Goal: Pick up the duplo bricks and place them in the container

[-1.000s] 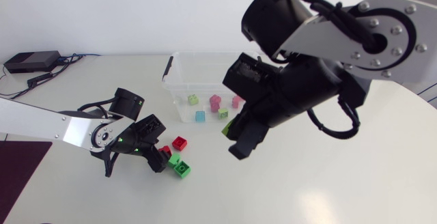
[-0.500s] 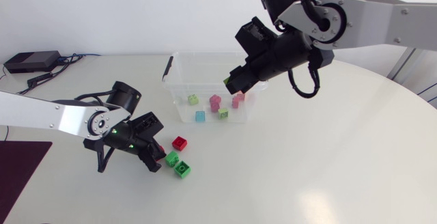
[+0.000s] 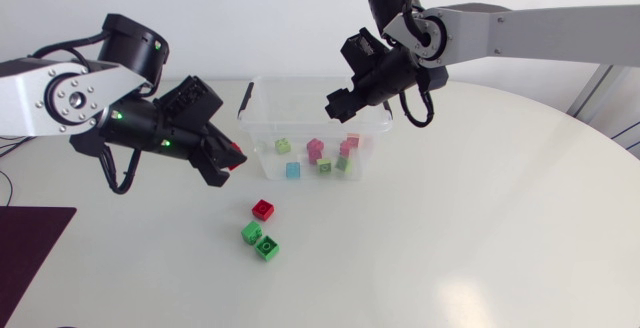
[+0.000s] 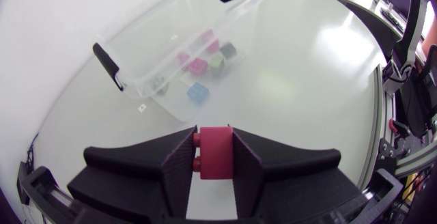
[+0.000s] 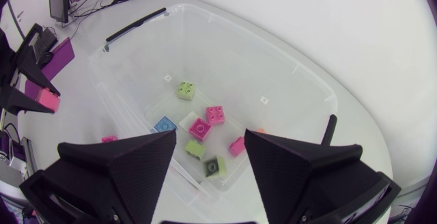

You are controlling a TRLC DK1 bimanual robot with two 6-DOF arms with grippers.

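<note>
Left gripper (image 4: 214, 145): fingers clamped on red duplo brick (image 4: 216, 157), studded hard plastic, held off table beside handle end of container (image 3: 300, 81).
Right gripper (image 5: 210, 142): spread wide, empty, over container.
Container: clear plastic tub, black handle (image 3: 246, 98), holding pink, green and blue bricks (image 5: 199, 128).
Loose red brick (image 3: 263, 208) and two green bricks (image 3: 267, 249) on glossy white table (image 3: 450, 228), near container's front wall.

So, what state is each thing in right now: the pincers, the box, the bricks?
Left pincer: shut on a red brick, above the table.
Right pincer: open, empty, over the container.
Container: upright, lidless, several bricks lying inside.
Second red brick: lying on the table.
Green bricks: two, on the table, side by side.
</note>
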